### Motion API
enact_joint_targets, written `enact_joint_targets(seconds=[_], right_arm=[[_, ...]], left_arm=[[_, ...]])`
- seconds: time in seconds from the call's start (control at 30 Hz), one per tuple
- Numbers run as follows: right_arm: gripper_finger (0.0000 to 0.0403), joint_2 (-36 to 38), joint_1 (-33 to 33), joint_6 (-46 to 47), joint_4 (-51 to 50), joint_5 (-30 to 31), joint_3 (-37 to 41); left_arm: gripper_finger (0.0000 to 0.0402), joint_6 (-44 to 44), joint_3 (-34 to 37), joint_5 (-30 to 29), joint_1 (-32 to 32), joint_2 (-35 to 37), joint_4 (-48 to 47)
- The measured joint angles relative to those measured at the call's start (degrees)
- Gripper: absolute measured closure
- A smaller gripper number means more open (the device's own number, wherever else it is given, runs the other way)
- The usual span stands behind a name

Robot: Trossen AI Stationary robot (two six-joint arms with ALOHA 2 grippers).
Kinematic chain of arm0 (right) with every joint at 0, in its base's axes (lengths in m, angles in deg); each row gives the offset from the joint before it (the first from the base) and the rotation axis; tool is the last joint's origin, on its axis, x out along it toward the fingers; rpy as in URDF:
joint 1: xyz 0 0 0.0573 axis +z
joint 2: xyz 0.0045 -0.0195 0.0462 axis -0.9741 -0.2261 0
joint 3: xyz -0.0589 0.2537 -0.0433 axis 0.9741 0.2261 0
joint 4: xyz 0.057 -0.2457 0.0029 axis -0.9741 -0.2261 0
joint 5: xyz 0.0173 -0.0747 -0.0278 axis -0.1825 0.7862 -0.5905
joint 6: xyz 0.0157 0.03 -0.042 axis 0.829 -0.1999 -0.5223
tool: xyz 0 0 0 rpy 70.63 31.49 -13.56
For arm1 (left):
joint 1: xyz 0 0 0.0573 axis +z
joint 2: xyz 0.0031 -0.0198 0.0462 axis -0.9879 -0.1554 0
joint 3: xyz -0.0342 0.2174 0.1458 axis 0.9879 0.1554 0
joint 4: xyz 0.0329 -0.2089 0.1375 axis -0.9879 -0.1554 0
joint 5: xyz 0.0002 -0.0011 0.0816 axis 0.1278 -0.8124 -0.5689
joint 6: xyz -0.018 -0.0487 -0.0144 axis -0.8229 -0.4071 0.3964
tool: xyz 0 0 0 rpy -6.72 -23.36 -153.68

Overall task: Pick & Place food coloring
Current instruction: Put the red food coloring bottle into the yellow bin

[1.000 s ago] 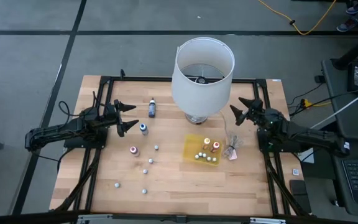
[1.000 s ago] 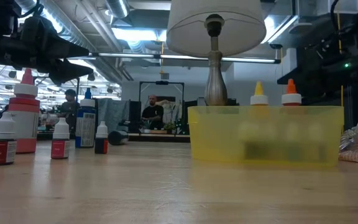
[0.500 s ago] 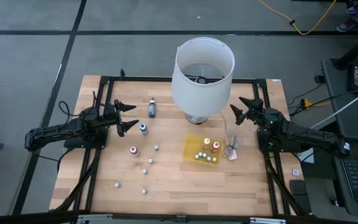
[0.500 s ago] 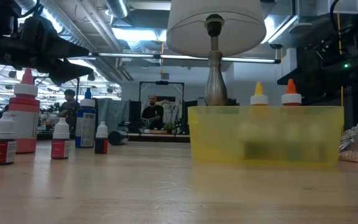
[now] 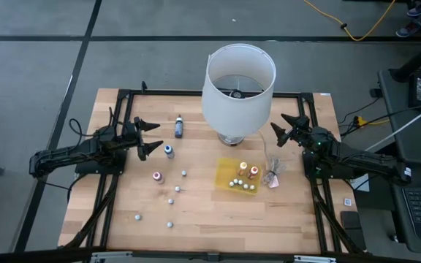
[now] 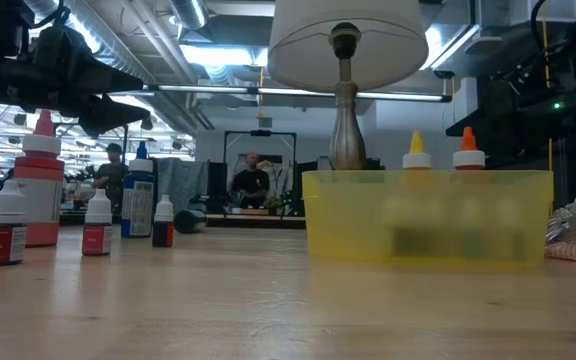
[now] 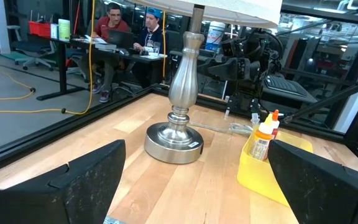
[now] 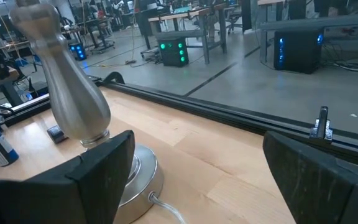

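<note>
The food coloring is a set of tiny bottles standing upright on the wooden table. A dark blue one (image 5: 179,127), a blue-topped one (image 5: 169,151), a red one (image 5: 158,177) and several small whitish ones (image 5: 177,189) stand left of centre. A yellow-topped bottle, an orange-topped one (image 5: 248,170) and a few small ones stand in the yellow tray (image 5: 225,175). My left gripper (image 5: 156,137) hovers open at the table's left, just left of the blue-topped bottle. My right gripper (image 5: 278,126) hovers open at the right, beside the lamp base. Both point level toward the middle and hold nothing.
A tall lamp with a white shade (image 5: 238,80) and a silver base (image 7: 174,142) stands at the far centre, its cord running toward the right. A crumpled clear wrapper (image 5: 272,175) lies right of the tray. Bare wood stretches along the near edge. People sit in the room beyond.
</note>
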Motion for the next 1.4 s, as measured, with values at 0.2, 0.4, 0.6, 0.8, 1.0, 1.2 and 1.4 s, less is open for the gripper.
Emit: enact_joint_targets(seconds=[0.2,0.4,0.6,0.8,1.0,1.2,1.4], right_arm=[[0.0047,0.0,0.0,0.0,0.0,0.0,0.0],[0.0047,0.0,0.0,0.0,0.0,0.0,0.0],[0.0047,0.0,0.0,0.0,0.0,0.0,0.0],[0.0047,0.0,0.0,0.0,0.0,0.0,0.0],[0.0047,0.0,0.0,0.1,0.0,0.0,0.0],[0.0047,0.0,0.0,0.1,0.0,0.0,0.0],[0.0047,0.0,0.0,0.1,0.0,0.0,0.0]], left_arm=[[0.0013,0.0,0.0,0.0,0.0,0.0,0.0],[0.0013,-0.1,0.0,0.0,0.0,0.0,0.1],[0.0013,-1.9,0.0,0.0,0.0,0.0,1.9],[0.0013,-3.0,0.0,-2.7,0.0,0.0,1.8],[0.0013,-5.2,0.0,-3.8,0.0,0.0,1.9],[0.0013,-6.1,0.0,-3.8,0.0,0.0,1.8],[0.0013,-6.0,0.0,-3.7,0.0,0.0,1.9]])
